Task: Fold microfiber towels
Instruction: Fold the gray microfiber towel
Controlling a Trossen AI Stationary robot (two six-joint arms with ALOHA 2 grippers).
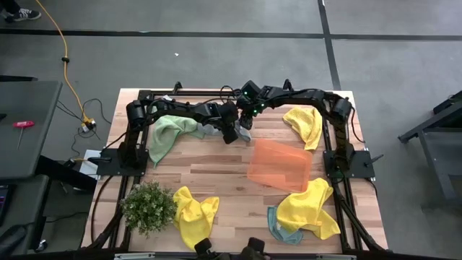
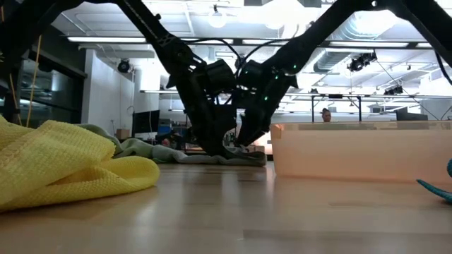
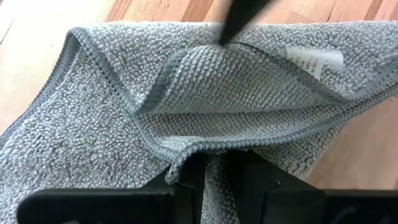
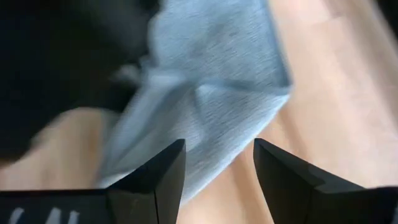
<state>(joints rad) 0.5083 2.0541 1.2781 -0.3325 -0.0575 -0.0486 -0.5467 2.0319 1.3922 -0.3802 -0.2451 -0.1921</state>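
Up near the far middle of the counter [image 1: 216,173], both arms meet over a grey-blue towel [image 3: 93,124] that lies crumpled on the wood. The left gripper [image 3: 217,177] has its jaws closed narrowly on a stitched edge of that towel, pinching a fold of it. The right gripper [image 4: 217,165] hovers just above the same towel with its jaws apart and nothing between them. A pale green towel [image 1: 164,136] lies touching the grey-blue one, on the left arm's side. An orange tray [image 1: 280,165] sits near the middle of the counter. Yellow towels lie at the far right [image 1: 304,123], the near right [image 1: 307,206] and the near middle [image 1: 193,213], beside a potted plant [image 1: 148,206].
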